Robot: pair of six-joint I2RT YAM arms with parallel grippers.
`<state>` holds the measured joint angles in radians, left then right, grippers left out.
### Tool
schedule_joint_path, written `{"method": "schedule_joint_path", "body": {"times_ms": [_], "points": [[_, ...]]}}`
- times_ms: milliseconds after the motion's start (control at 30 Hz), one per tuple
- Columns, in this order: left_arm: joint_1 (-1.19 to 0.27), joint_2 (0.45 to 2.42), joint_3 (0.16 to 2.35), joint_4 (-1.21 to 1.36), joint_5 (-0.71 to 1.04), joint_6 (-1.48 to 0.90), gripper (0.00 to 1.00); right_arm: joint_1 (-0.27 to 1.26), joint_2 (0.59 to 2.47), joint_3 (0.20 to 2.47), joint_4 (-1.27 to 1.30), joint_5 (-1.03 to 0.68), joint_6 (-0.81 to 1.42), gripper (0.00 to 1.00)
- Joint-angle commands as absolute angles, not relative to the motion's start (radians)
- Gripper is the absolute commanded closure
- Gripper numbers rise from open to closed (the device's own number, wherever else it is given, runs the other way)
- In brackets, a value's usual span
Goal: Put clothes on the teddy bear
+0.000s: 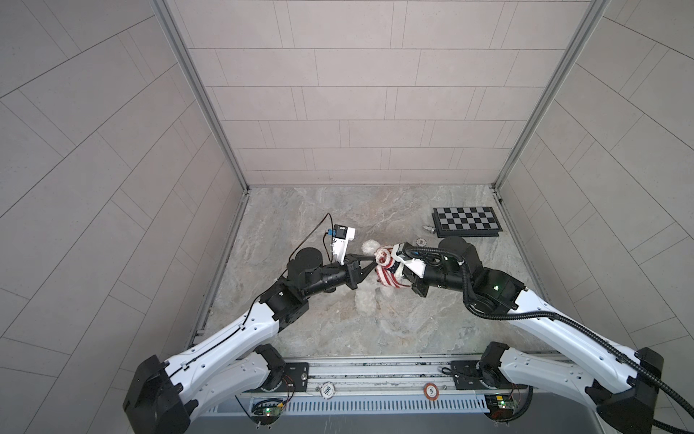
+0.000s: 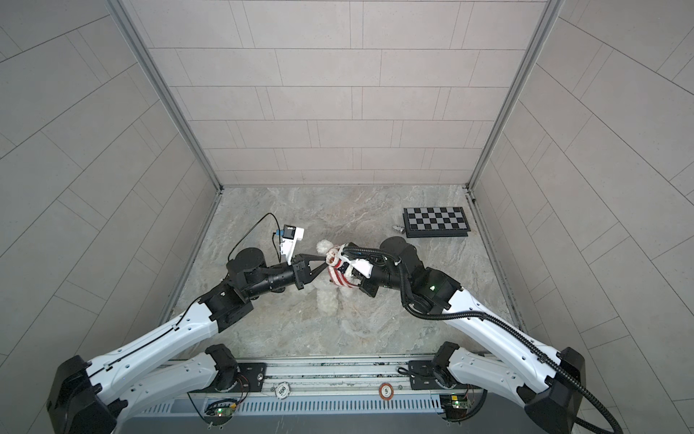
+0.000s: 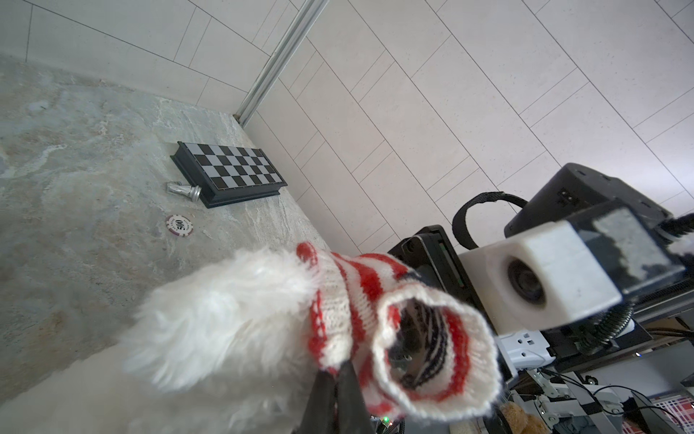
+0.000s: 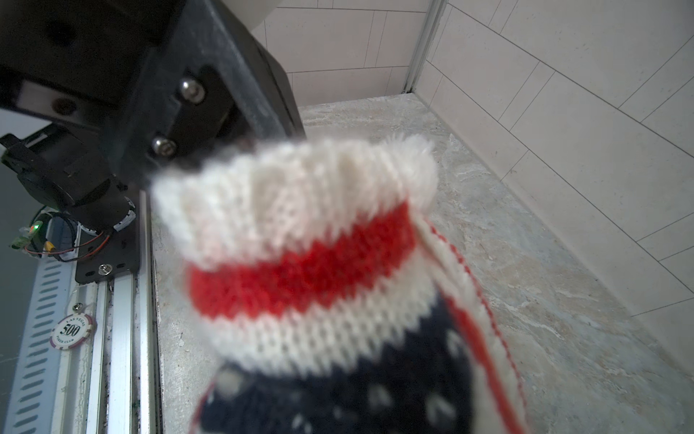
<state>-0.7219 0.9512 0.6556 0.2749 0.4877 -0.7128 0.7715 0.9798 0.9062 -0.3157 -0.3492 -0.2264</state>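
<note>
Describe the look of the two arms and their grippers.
White shells, black joints, a white camera block at each wrist. The left arm carries a thin black cable and black pointed jaws; the right arm a thick ribbed black hose.

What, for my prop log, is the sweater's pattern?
The sweater has red and white stripes plus a navy patch with white dots; clearest in the right wrist view.

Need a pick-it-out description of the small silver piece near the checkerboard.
In a top view, find the black-framed checkerboard at the far right of the marble table. Just off its left end lies a small silver chess piece, tipped on its side. Unlike the flat, round poker chip nearby, it is metallic and elongated.
</note>
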Motion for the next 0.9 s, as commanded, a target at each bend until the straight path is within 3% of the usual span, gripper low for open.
{"method": "schedule_joint_path", "body": {"times_ms": [0,567,867], "points": [[-0.671,0.936,0.694,0.219,0.443,-0.730,1.00,0.807,0.928,0.881,-0.328,-0.320,-0.299,1.00],[-0.552,0.926,0.596,0.059,0.357,-0.754,1.00,0.895,0.856,0.843,-0.331,-0.271,-0.339,1.00],[-0.571,0.986,0.588,0.005,0.512,-0.683,1.00,0.910,0.841,0.848,-0.288,-0.226,-0.242,1.00]]}}
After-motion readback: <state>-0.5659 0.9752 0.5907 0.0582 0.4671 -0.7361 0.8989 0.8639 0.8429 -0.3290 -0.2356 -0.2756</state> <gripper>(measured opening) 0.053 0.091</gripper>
